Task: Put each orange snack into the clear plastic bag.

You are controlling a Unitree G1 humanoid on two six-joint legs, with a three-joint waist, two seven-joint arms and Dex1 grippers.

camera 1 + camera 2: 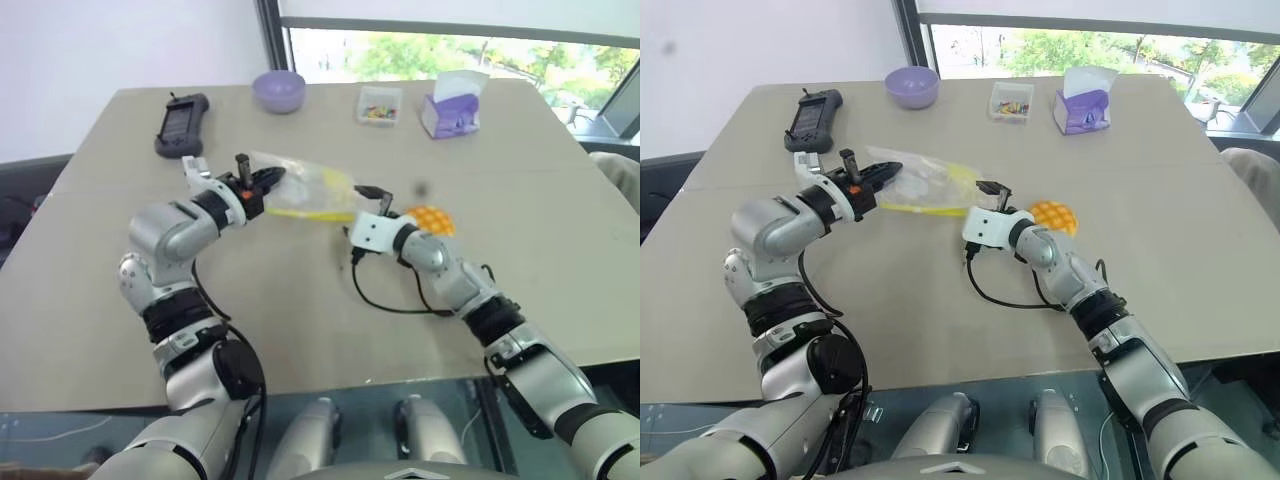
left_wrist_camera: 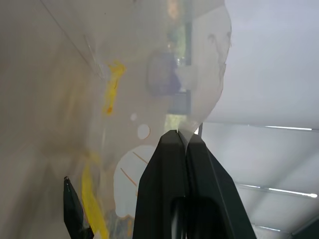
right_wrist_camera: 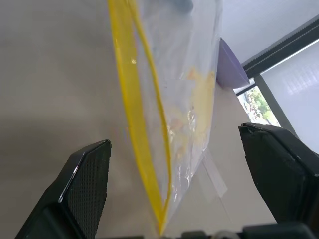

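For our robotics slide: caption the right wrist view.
Open right gripper approaches the clear plastic bag at its yellow strip.

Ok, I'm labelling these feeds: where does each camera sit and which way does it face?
Left and right eye views: on the head, looking down over the table; both arms show.
Left wrist view: along the left gripper, jaws shut on the clear plastic bag.
Right wrist view: along the right gripper, jaws open towards the bag's yellow strip.
All share the bag.

Bright daylight from the window (image 1: 450, 50); wrist views blurred.
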